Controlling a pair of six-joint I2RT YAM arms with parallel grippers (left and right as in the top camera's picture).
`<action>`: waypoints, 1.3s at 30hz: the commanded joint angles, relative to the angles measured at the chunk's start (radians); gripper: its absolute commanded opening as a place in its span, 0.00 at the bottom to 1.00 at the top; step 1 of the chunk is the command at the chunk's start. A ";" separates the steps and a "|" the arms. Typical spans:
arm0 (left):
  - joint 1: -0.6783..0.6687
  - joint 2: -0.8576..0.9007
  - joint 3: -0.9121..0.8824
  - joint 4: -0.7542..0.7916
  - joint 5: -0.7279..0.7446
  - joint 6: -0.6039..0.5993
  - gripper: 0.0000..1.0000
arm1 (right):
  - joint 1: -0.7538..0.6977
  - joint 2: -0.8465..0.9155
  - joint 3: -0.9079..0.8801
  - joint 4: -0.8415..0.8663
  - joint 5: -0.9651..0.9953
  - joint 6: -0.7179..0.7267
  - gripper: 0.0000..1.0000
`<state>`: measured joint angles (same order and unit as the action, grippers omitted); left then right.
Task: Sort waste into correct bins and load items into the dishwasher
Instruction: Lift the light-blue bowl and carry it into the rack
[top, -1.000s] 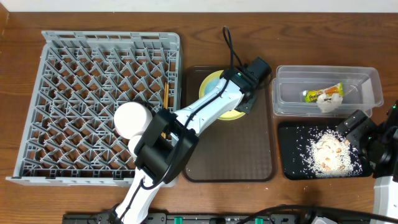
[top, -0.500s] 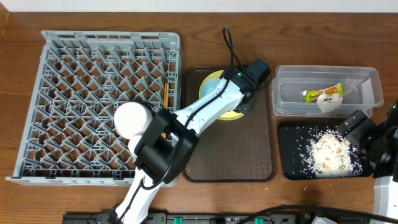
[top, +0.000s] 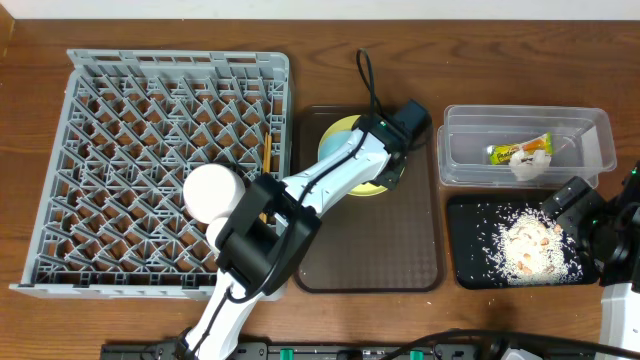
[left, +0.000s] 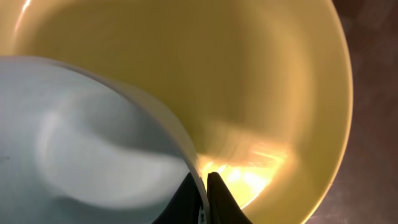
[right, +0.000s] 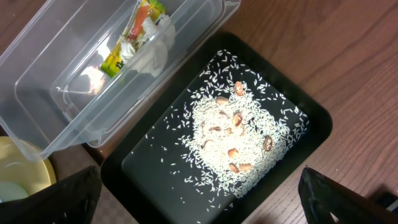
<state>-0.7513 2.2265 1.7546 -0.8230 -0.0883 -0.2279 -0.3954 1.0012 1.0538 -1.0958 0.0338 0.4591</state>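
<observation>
Dish-loading step, I reckon: left claw (left: 202, 186) was clamped on the rim of the light blue bowl (left: 93, 143), which sat in the yellow-green plate (left: 261, 93) just right of the dish rack (top: 150, 150), so next it needed lifting across; right claw (right: 199, 205) gaped wide.

Pale blue bowl (left: 93, 143) is showing left of the black jaws, yellow-green plate (left: 249, 74) glowing beyond them.

The rack (top: 160, 170) stands left on the table (top: 320, 50), a cup (top: 210, 188) in it. At centre, the serving tray (top: 400, 250) carries the plate (top: 368, 189) and bowl (top: 333, 143). The tub (top: 590, 140) sits right, with the shallow tray (top: 470, 215) before it.
</observation>
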 joint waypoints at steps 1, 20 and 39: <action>0.037 -0.066 0.032 -0.028 0.030 0.005 0.08 | -0.005 0.000 0.011 0.000 0.007 -0.011 0.99; 0.636 -0.375 0.034 -0.045 1.006 0.006 0.08 | -0.005 0.000 0.011 0.000 0.007 -0.011 0.99; 0.975 -0.082 0.016 -0.119 1.281 0.012 0.08 | -0.005 0.000 0.011 0.000 0.007 -0.011 0.99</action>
<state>0.1905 2.0892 1.7805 -0.9249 1.2095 -0.2279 -0.3954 1.0012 1.0538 -1.0958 0.0338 0.4591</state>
